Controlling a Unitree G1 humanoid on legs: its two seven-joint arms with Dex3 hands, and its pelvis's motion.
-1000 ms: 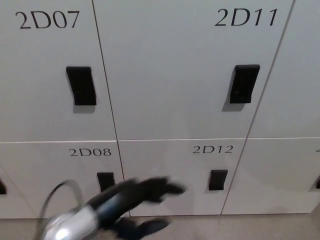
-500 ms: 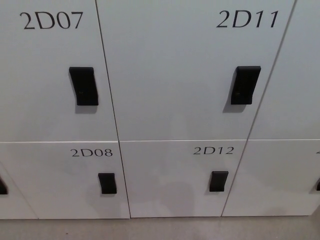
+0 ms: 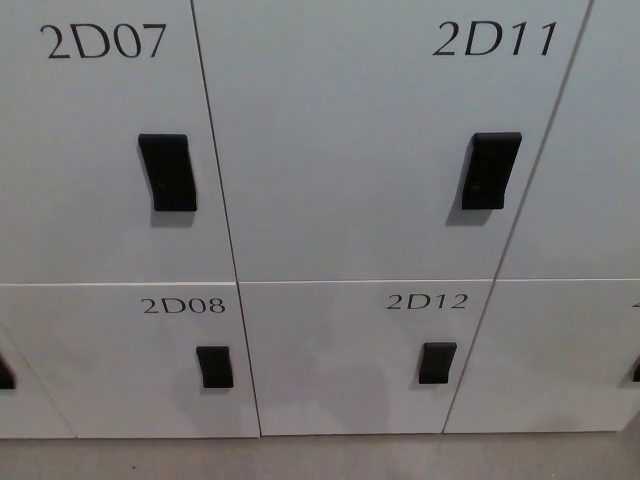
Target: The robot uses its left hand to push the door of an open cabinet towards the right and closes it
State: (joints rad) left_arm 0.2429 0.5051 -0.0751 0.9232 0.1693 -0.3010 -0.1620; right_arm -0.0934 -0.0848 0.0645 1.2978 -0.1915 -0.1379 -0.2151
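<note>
A wall of white cabinet doors fills the head view, all lying flush and shut. Door 2D11 [image 3: 380, 150] sits at upper centre with a black handle [image 3: 490, 170]. Door 2D07 [image 3: 90, 150] is to its left with its own black handle [image 3: 167, 172]. Below are door 2D08 [image 3: 130, 360] and door 2D12 [image 3: 350, 355], each with a small black handle. Neither of my hands shows in the picture.
More white doors continue past the right edge [image 3: 580, 200] and lower left corner. A strip of grey floor [image 3: 320, 458] runs along the bottom under the lowest doors.
One second ago my left hand and forearm were at the lower left before doors 2D08 and 2D12; they dropped out of view. The camera shifted slightly. Nothing differs over the last half second.
</note>
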